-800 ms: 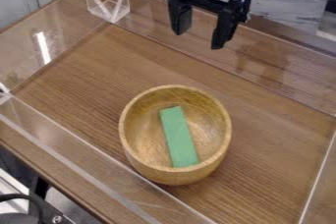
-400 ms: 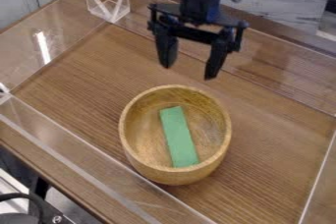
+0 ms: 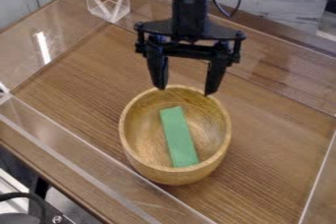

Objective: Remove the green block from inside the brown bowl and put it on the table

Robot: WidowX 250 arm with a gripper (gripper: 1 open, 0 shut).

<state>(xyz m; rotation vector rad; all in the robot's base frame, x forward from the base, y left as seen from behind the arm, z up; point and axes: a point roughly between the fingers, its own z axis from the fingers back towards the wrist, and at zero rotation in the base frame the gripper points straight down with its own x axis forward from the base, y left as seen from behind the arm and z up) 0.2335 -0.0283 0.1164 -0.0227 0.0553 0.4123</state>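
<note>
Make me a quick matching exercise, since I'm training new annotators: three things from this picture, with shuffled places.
1. green block
2. brown bowl
3. tool

A. open, over the bowl's far part
B. inside the bowl
C. on the wood-grain tabletop

Pairs: 1-B, 2-C, 3-A

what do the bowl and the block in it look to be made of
Brown bowl: most likely wood, smooth, perhaps varnished, going by its light-brown colour and thick rim.
Green block: plain, even green with little shine; painted wood or plastic, can't tell which.
</note>
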